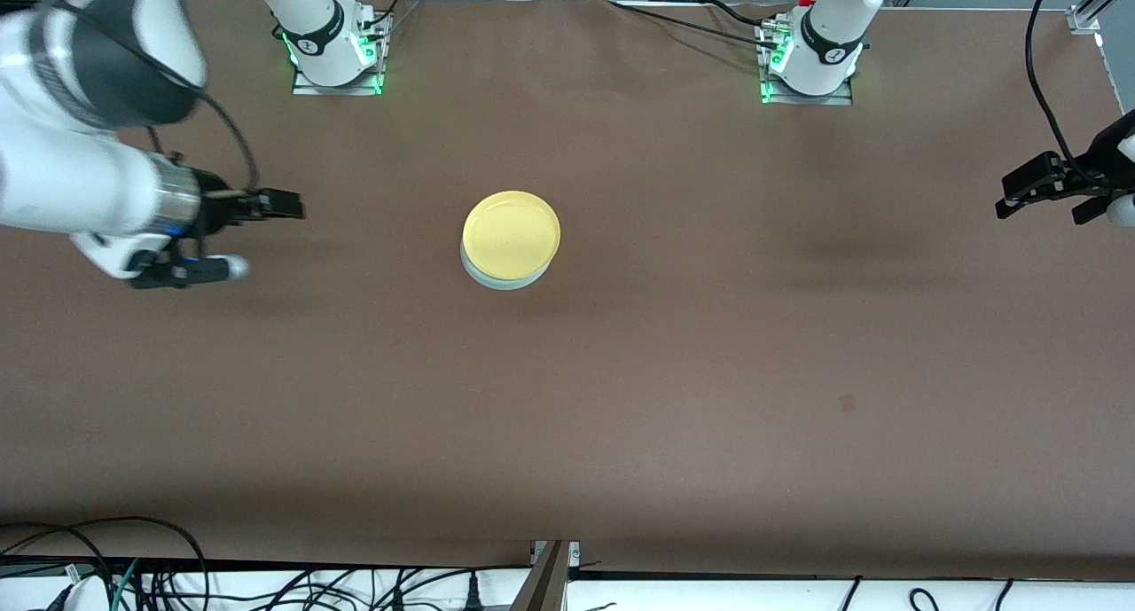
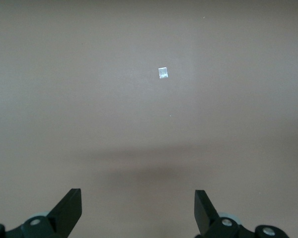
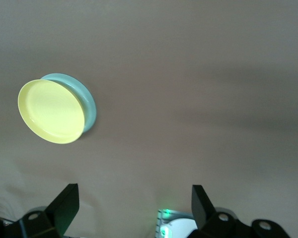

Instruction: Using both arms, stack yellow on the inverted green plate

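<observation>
The yellow plate (image 1: 512, 233) lies upright on top of the green plate (image 1: 497, 280) in the middle of the table; only a sliver of the green plate's rim shows beneath it. In the right wrist view the yellow plate (image 3: 52, 111) covers most of the green plate (image 3: 88, 102). My right gripper (image 1: 282, 205) (image 3: 134, 191) is open and empty, up in the air over bare table toward the right arm's end. My left gripper (image 1: 1013, 194) (image 2: 138, 196) is open and empty, up over bare table at the left arm's end.
The brown table cover (image 1: 621, 398) spreads all round the plates. A small pale square patch (image 2: 163, 73) lies on the table under the left gripper. The arm bases (image 1: 332, 48) (image 1: 811, 61) stand along the table's robot edge. Cables (image 1: 133, 575) lie off the edge nearest the front camera.
</observation>
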You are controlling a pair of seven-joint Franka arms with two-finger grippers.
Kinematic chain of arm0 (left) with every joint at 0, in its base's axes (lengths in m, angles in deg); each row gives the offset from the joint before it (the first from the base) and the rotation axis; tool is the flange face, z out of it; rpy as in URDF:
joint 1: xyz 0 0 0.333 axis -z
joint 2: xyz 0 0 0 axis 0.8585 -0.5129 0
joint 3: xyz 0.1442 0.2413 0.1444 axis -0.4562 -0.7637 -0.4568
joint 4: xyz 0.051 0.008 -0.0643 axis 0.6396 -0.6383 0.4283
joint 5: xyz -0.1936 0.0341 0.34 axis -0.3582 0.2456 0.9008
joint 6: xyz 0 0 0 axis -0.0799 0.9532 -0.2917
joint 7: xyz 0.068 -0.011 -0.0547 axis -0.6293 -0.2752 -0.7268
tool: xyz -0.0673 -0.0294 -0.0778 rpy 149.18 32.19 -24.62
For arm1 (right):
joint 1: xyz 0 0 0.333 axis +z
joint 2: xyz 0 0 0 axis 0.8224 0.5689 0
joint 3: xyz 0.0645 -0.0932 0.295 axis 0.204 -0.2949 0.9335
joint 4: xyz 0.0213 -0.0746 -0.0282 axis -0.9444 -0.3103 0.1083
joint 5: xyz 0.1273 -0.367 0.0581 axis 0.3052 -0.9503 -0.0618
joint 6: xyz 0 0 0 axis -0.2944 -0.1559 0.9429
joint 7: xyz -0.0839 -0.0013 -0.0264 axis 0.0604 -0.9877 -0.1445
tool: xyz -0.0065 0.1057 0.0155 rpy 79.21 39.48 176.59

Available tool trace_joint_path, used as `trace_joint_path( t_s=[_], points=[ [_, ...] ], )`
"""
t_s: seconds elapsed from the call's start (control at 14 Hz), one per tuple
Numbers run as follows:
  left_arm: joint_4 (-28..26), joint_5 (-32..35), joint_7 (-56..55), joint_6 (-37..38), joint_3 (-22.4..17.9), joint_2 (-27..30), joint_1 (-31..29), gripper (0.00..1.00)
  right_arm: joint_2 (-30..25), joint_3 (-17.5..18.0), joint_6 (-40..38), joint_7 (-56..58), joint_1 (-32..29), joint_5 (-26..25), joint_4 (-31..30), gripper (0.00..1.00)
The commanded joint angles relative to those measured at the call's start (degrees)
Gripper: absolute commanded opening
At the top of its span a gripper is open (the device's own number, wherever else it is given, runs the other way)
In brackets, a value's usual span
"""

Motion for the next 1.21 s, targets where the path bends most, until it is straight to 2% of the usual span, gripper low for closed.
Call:
trace_joint_path(
  t_s=[0.0, 0.07, 0.29, 0.5, 0.71, 0.93, 1.14],
  points=[
    [1.5, 1.31, -0.01, 1.4, 0.34, -0.36, -0.16, 1.0, -2.93, -1.22, -3.3, 1.26, 0.27, -1.09, 2.76, 1.0],
    [1.5, 1.31, -0.01, 1.4, 0.34, -0.36, -0.16, 1.0, -4.08, -1.22, -3.91, 1.61, 0.18, -2.48, 2.76, 1.0],
    [1.42, 1.31, -0.01, 1.4, 0.34, -0.36, -0.16, 1.0, -10.04, 1.5, -3.75, 1.35, -0.87, -14.07, 2.06, 1.0],
    [1.42, 1.31, -0.01, 1.4, 0.34, -0.36, -0.16, 1.0, -14.0, 5.01, -3.92, 1.43, -5.25, -14.37, -1.0, 1.0],
    [1.42, 1.31, -0.01, 1.4, 0.34, -0.36, -0.16, 1.0, -16.39, 5.64, -3.65, 1.08, -6.58, -14.19, -7.6, 1.0],
    [1.33, 1.31, -0.01, 1.49, 0.34, -0.44, -0.16, 1.0, -15.96, 7.22, -2.43, 0.2, -6.67, -13.4, -7.61, 1.0],
    [1.42, 1.31, -0.09, 1.49, 0.34, -0.36, -0.16, 1.0, -15.78, 7.13, -2.25, 0.29, -6.85, -13.05, -7.09, 1.0]
  ],
)
